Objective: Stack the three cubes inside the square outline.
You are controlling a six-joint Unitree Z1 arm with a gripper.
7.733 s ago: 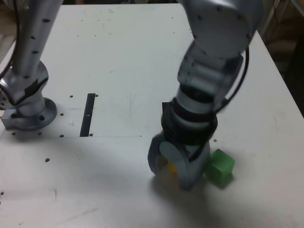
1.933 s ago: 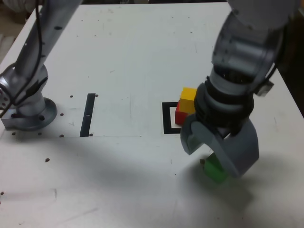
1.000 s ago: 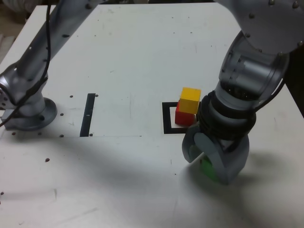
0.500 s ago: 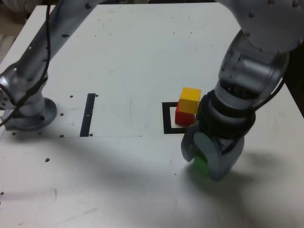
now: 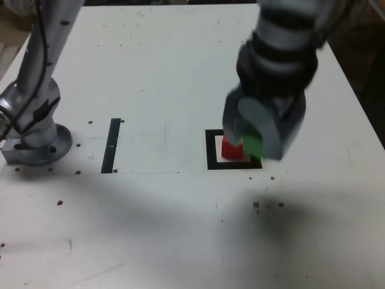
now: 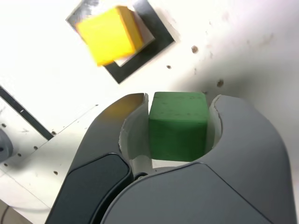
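While the tool [image 6: 178, 127] grips the green cube [image 6: 178, 125] between both jaws, it hangs above the white surface [image 5: 162, 72], in front of the square outline [image 5: 212, 150]. Within that outline sits the red cube [image 5: 230, 148], partly hidden in the exterior view; the wrist view shows the yellow cube [image 6: 108, 33] above the outline's centre.

The gripper [image 5: 255, 141] has lifted the green cube [image 5: 254, 144] off the table. It has carried the cube up, not yet over the square outline [image 5: 212, 150], hiding the yellow cube [image 6: 108, 35] in the exterior view.
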